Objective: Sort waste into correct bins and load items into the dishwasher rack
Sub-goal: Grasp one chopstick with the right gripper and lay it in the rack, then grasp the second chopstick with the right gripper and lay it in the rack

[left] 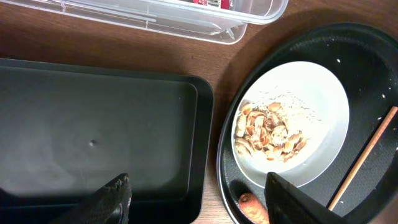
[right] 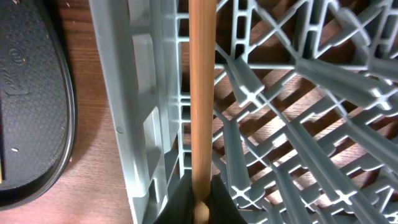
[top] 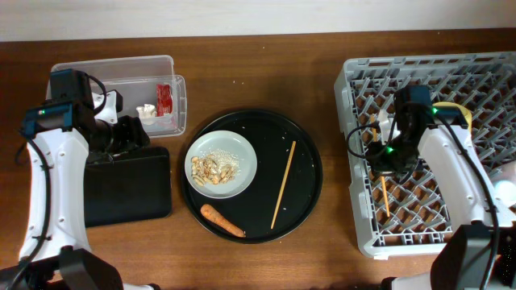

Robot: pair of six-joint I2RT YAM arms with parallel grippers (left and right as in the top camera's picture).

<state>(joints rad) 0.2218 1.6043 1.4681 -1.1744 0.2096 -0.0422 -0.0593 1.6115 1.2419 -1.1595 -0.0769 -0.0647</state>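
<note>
Where the left arm bends over the tub [top: 121,64] and black tray [top: 129,189], the left gripper [left: 198,202] hangs with its jaws spread, holding nothing.

Tub: wrapper [top: 164,99], paper [top: 146,112].

Round tray [top: 310,173]: plate [top: 221,164] of shells [left: 270,130]; carrot [top: 222,221]; loose chopstick [top: 283,185], long axis far-to-near, slightly slanted.

Rack [top: 355,121]: the right arm angles in, and the right gripper [right: 199,205] pinches the second chopstick [right: 200,93]. The wrist view shows this grip, beside the left wall. The overhead view shows the stick pointing toward the near edge.
</note>
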